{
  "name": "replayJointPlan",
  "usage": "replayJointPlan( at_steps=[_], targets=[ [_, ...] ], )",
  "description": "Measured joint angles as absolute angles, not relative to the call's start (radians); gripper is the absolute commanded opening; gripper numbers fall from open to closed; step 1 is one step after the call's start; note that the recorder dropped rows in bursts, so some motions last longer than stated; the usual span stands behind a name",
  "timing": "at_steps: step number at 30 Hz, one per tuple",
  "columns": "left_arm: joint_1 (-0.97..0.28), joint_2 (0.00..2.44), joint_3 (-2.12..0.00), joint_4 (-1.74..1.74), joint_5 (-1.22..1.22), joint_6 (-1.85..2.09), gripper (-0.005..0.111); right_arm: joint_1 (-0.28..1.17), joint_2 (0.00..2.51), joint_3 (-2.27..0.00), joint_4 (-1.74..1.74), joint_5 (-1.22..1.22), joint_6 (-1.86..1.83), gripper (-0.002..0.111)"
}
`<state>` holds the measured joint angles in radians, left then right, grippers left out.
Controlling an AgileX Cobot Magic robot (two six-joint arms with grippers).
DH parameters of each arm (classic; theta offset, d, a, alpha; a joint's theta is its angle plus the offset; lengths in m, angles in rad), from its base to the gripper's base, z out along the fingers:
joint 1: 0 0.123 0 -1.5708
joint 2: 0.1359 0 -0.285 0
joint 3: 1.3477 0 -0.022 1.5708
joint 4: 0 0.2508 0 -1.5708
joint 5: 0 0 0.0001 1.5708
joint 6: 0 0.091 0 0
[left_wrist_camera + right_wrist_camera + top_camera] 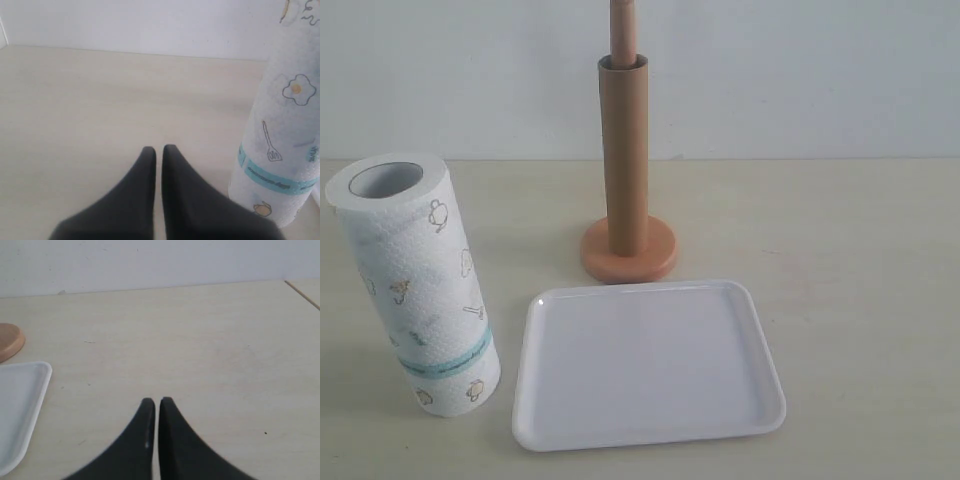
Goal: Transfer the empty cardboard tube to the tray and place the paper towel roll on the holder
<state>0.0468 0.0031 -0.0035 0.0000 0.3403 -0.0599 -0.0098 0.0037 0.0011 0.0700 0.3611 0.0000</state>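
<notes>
The brown cardboard tube [623, 155] stands upright over the pole of the orange-tan holder [629, 250], whose pole tip shows above it at the back centre. The white tray [646, 437] lies in front of the holder with nothing in it. The paper towel roll [418, 285] stands on end at the left, leaning slightly. My left gripper [158, 149] is shut and holds nothing, low over the table beside the paper towel roll [282, 135]. My right gripper [156, 401] is shut and holds nothing, over bare table, with the tray's corner [39, 371] and the holder's base [7, 341] off to one side.
The table is pale wood with a white wall behind it. A table edge [302, 292] shows at the far corner in the right wrist view. Neither arm appears in the exterior view.
</notes>
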Motion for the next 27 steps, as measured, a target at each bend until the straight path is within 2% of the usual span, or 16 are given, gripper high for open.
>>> replayJointPlan(
  at_steps=[11,20,27],
  targets=[
    [0.047,0.003,-0.004,0.000,0.340,-0.060,0.004,-0.010,0.004,0.001,0.070,0.288,0.000,0.003],
    [0.047,0.003,-0.004,0.000,0.340,-0.060,0.004,-0.010,0.004,0.001,0.070,-0.103,0.000,0.003],
    [0.047,0.003,-0.004,0.000,0.340,-0.060,0.004,-0.010,0.004,0.001,0.070,-0.274,-0.009,0.003]
  ],
)
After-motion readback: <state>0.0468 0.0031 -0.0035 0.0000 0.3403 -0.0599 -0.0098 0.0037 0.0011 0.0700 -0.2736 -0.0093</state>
